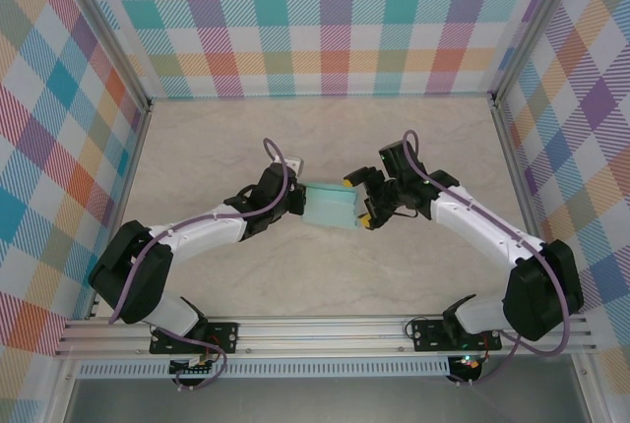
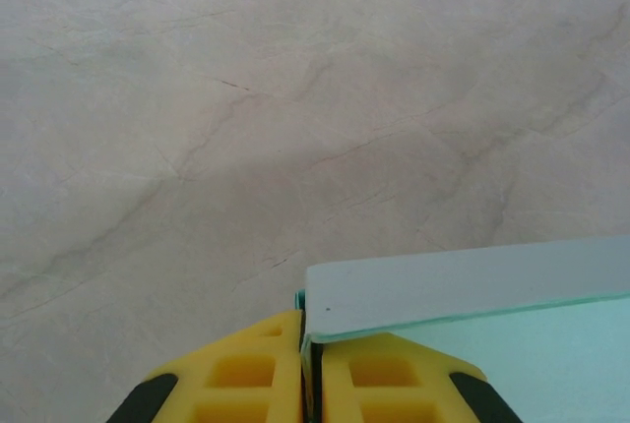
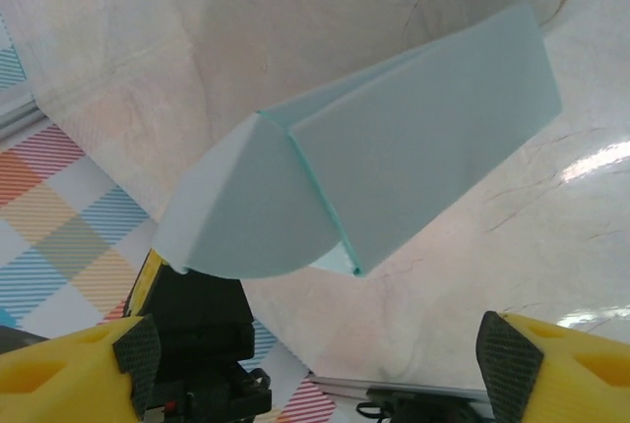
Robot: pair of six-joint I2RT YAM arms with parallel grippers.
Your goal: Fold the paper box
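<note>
The paper box (image 1: 330, 207) is a pale aqua card shape held just above the middle of the table, between the two arms. My left gripper (image 1: 295, 203) is shut on its left edge; in the left wrist view the yellow fingers (image 2: 246, 374) pinch a thin card wall of the box (image 2: 472, 290). My right gripper (image 1: 366, 203) stands open at the box's right end without touching it. In the right wrist view the box (image 3: 423, 157) hangs ahead with a rounded flap (image 3: 246, 216) folded down, well clear of the wide-apart right gripper (image 3: 322, 356).
The marble-look tabletop (image 1: 325, 138) is fenced by plaid walls (image 1: 325, 20) on three sides. An aluminium rail (image 1: 325, 330) carries both arm bases at the near edge. The left arm's black wrist (image 3: 197, 334) sits under the box's flap.
</note>
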